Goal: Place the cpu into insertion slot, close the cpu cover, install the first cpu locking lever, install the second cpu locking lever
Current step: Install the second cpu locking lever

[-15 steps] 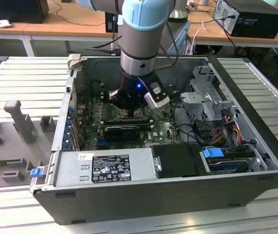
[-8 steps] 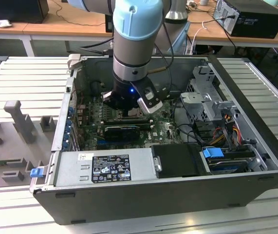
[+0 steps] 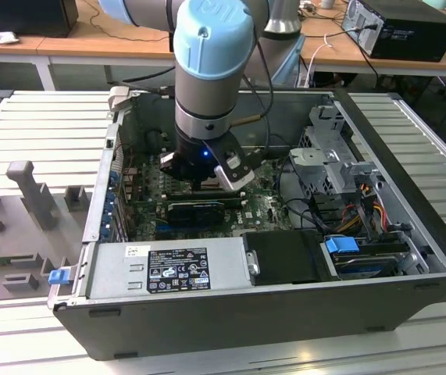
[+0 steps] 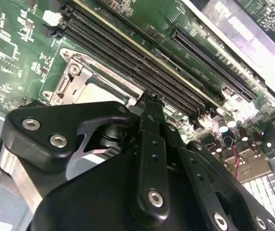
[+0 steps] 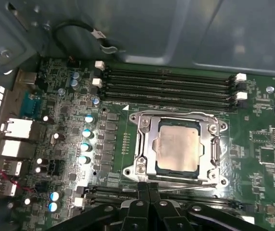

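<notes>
Hovering with closed fingers [image 5: 148,190] over a covered cpu socket.

In the first wrist view the fingers meet tip to tip, gripping nothing, just at the near edge of the cpu cover [image 5: 144,144]. The cpu [image 5: 178,144] lies flat, face up, in the insertion slot [image 5: 162,166], framed by the lowered cover. Beyond run long black memory slots [image 5: 168,86], inside the open computer case [image 3: 230,312].

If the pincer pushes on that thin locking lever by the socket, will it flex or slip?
The locking lever looks like thin bare wire, so it probably springs and flexes under a push. Its smooth metal may let the closed pincer slide off. The cpu cover beside it is sheet metal, likely stiffer.
</notes>
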`<state>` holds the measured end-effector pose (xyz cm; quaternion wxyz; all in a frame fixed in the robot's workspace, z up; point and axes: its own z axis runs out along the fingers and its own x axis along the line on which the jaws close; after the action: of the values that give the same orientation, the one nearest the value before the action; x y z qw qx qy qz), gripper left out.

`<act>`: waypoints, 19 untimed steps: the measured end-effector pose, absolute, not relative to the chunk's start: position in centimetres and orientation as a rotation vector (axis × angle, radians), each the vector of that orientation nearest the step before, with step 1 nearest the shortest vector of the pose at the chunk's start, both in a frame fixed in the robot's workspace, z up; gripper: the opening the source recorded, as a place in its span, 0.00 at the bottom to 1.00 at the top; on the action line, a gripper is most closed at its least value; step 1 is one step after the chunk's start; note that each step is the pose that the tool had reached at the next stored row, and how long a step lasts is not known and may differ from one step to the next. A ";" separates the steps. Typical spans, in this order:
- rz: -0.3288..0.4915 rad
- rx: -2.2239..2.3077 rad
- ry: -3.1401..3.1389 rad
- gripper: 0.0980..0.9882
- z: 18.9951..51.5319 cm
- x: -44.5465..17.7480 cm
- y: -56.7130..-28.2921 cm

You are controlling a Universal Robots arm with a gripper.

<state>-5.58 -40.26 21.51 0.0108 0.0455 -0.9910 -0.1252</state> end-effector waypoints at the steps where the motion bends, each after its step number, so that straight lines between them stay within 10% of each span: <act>1: -0.395 0.143 -3.092 0.01 21.2 -5.7 -40.3; 19: -0.594 0.150 -3.065 0.01 19.1 -7.6 -41.0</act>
<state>-7.56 -40.96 19.07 0.0080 0.0481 -0.9805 -0.1902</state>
